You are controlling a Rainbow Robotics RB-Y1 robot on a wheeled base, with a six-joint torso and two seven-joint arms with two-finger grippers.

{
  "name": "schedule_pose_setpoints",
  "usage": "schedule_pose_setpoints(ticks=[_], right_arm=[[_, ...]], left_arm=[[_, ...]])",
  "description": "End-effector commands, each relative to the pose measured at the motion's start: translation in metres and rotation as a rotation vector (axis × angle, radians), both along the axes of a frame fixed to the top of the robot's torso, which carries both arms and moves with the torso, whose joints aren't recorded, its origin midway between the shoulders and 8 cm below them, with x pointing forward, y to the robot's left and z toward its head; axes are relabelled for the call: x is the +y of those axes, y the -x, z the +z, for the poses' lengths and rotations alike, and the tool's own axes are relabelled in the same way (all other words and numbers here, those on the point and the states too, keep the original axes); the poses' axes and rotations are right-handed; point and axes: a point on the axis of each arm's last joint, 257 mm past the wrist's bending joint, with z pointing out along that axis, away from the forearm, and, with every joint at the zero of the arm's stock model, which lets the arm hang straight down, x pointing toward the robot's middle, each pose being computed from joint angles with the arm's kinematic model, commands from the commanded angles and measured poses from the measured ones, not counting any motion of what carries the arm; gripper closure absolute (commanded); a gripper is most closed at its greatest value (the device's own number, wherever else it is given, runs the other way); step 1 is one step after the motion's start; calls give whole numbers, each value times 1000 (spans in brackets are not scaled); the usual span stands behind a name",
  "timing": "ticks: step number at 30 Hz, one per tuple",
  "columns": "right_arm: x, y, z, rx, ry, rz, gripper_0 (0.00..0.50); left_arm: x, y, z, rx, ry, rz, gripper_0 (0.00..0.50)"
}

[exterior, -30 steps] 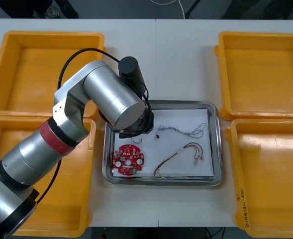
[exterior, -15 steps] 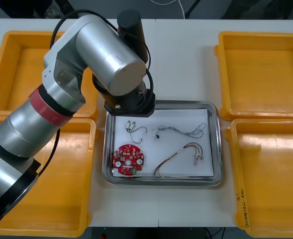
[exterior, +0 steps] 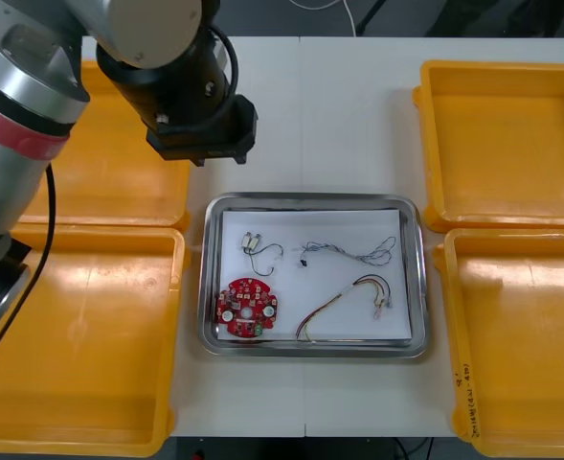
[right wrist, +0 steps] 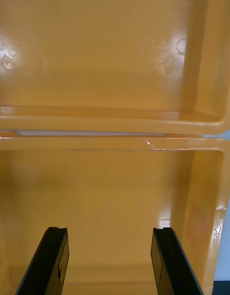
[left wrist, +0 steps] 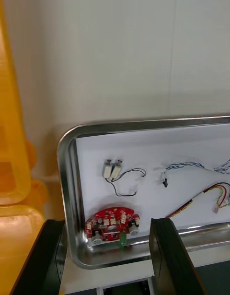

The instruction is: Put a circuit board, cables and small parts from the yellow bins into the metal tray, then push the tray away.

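Jaws spread, empty, both arms; left jaws hang at 11 o'clock off metal tray (exterior: 417, 278); right jaws over yellow bins (right wrist: 115, 60); tray holds circuit board (exterior: 247, 309), cables (exterior: 353, 255), small metal parts (exterior: 252, 241); likely only push left

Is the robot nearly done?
Nearly. The metal tray holds a circuit board, a blue-white cable, a red-yellow cable and small metal parts. The left gripper hangs empty beyond it; the right gripper idles over a yellow bin. Left: pushing the tray away.
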Motion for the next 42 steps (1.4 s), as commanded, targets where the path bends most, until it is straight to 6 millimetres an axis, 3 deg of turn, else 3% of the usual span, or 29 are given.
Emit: schedule_pose_setpoints(ticks=[1,9,20,30,42], right_arm=[[-3,2,11,-34,-20,-38,0],[0,2,11,-34,-25,-30,0],[2,2,11,-32,-30,-23,0],[17,4,19,-48,-8,39,0],[72,10,30,-55,-13,218,0]], left_arm=[[35,-14,59,-85,19,58,0],[88,-27,81,-82,-2,7,0],[152,-32,84,-73,-37,-26,0],[205,-15,70,-105,-82,-20,0],[251,28,22,-75,-95,37,0]])
